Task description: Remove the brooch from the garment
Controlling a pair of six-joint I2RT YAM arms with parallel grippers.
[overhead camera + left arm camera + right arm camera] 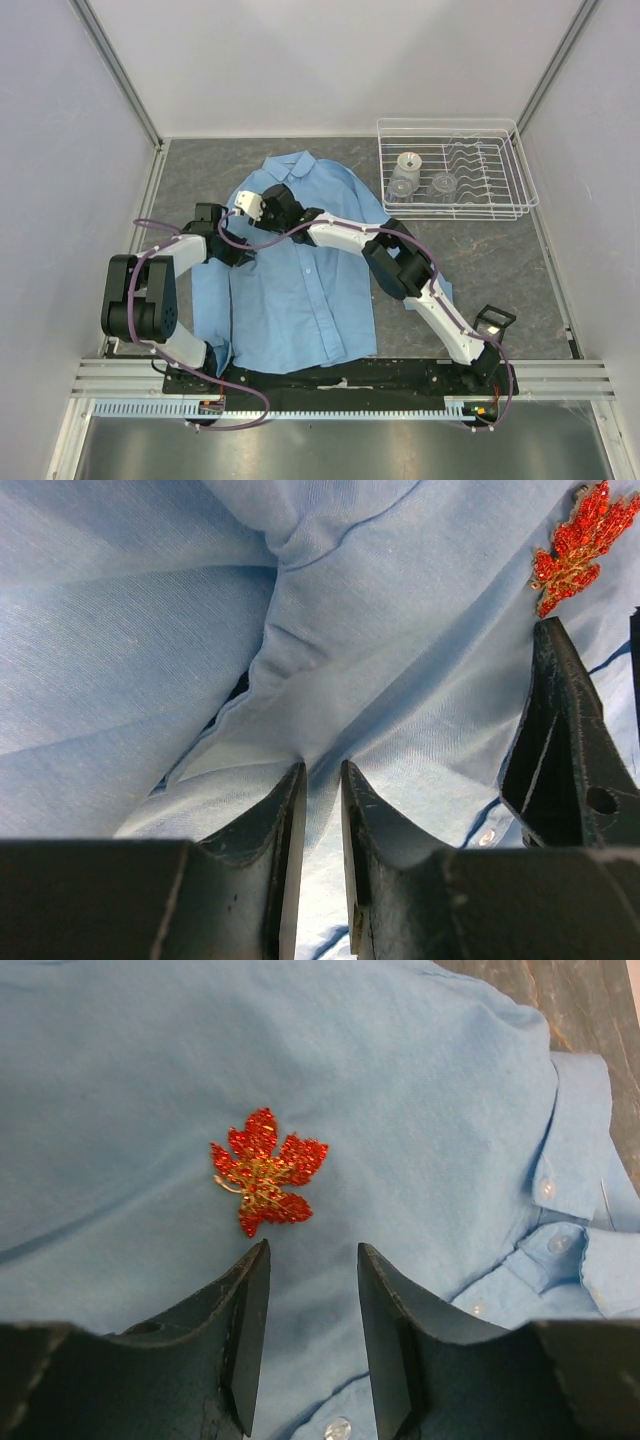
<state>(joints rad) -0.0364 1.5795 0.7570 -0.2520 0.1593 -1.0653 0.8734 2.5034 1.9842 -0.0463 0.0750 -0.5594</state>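
The garment point(300, 290) is a light blue button-up shirt lying flat on the grey table, collar toward the back. The brooch point(265, 1172), a small red leaf-shaped pin, sits on the shirt's chest cloth. My right gripper point(313, 1250) hovers open over flat cloth, its left fingertip just short of the brooch. In the left wrist view the brooch point(575, 545) shows at the top right, above a right-arm finger point(560, 740). My left gripper point(322, 770) is shut on a puckered fold of the garment point(150, 630). In the top view both grippers crowd the shirt's upper left chest and hide the brooch.
A white wire dish rack point(455, 170) holding a few glass pieces stands at the back right. Bare grey tabletop point(500, 260) lies right of the shirt. Pale walls close in on both sides and the back.
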